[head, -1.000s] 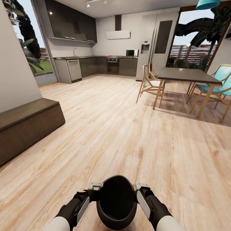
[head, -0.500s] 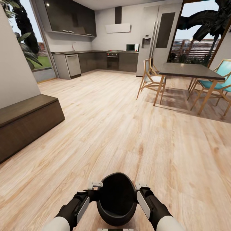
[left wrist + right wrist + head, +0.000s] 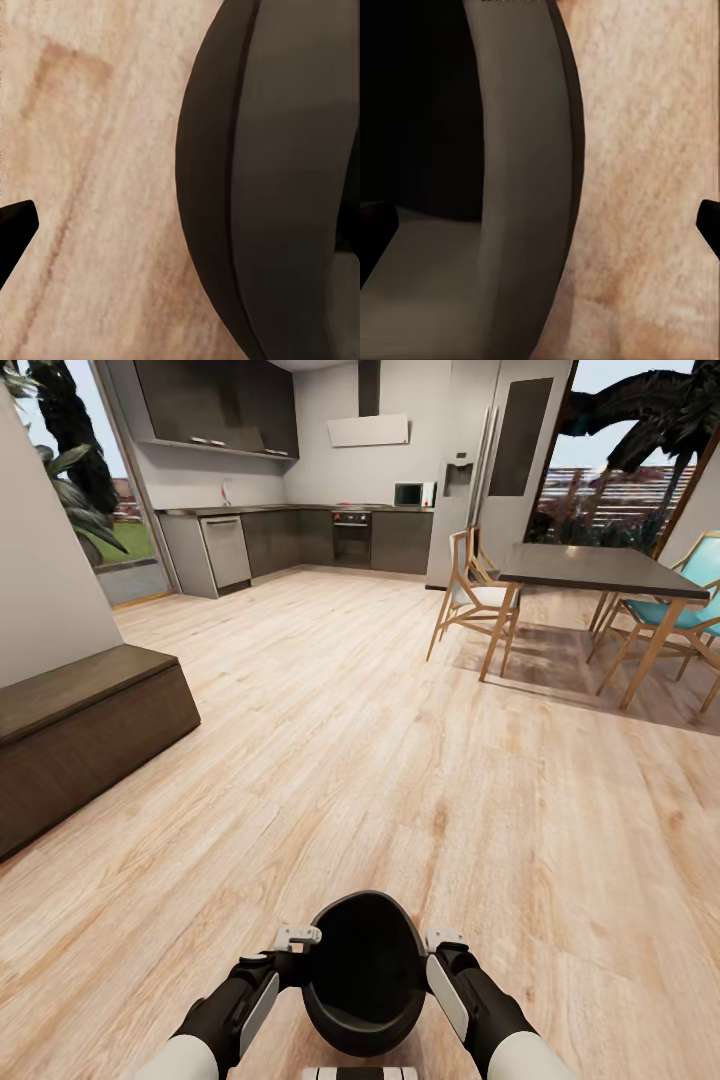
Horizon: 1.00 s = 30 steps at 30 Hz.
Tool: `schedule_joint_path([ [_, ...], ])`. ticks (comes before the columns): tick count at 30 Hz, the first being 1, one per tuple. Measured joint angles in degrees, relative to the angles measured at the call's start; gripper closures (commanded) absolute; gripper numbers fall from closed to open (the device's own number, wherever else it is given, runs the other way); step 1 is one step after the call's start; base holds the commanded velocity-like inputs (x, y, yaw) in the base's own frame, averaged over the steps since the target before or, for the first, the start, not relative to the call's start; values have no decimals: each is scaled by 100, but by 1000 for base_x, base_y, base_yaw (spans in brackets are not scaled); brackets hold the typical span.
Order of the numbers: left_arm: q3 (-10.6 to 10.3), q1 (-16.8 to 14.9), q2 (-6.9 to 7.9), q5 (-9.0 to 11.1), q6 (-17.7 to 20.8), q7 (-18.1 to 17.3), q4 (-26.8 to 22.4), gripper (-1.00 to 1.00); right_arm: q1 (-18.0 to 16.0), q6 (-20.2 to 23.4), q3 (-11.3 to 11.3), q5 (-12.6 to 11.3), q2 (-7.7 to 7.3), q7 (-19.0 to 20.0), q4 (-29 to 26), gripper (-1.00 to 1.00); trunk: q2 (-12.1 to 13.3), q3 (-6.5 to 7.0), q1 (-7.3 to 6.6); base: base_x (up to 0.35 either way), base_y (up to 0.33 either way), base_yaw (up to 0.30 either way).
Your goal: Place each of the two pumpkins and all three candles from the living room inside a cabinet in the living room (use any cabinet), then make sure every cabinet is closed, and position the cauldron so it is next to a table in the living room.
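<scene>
1. You have the cauldron [image 3: 364, 972], a dark, round-bellied pot, low in the head view in front of the robot's trunk; its mouth faces up and slightly forward, and no long axis stands out
2. It sits between your two grippers: the left gripper [image 3: 296, 937] is at its left wall, the right gripper [image 3: 443, 940] at its right wall, each at rim height
3. In the left wrist view the cauldron's curved outer wall [image 3: 262, 187] is very close, over the floor; in the right wrist view you see its rim and dark inside [image 3: 510, 150]
4. You cannot tell how far either gripper's jaws are parted, nor whether they clamp the rim or only press against the pot
5. Beneath lies pale wooden floor [image 3: 330, 740]
6. A low dark brown cabinet [image 3: 80, 735] stands well apart at the left
7. A dining table [image 3: 590, 570] with chairs [image 3: 475, 605] stands far ahead at the right, the kitchen [image 3: 290, 535] beyond
</scene>
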Motion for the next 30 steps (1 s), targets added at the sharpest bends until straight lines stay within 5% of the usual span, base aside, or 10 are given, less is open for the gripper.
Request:
schedule_joint_path([
  [13,0,0,1,0,0,0,-1,-100,0,-1,0,-4,0,-26,-6,-100,0,0,0,0,0,0],
  [14,0,0,0,0,0,0,-1,100,0,-1,0,-3,0,-26,-5,-100,0,0,0,0,0,0],
  [15,-2,1,-1,25,0,-6,-1,100,0,-1,0,-5,0,-26,-3,100,0,0,0,0,0,0],
  [19,-6,1,-2,50,1,-14,0,100,2,-12,0,-65,0,-17,-5,100,0,0,0,0,0,0],
  [21,-3,1,-2,33,2,-10,-4,100,0,31,-20,175,0,-41,-7,100,0,0,-1,0,0,0],
  [30,7,-1,1,-24,4,-22,-5,100,-1,22,-15,122,0,-42,-4,100,0,0,0,0,0,0],
])
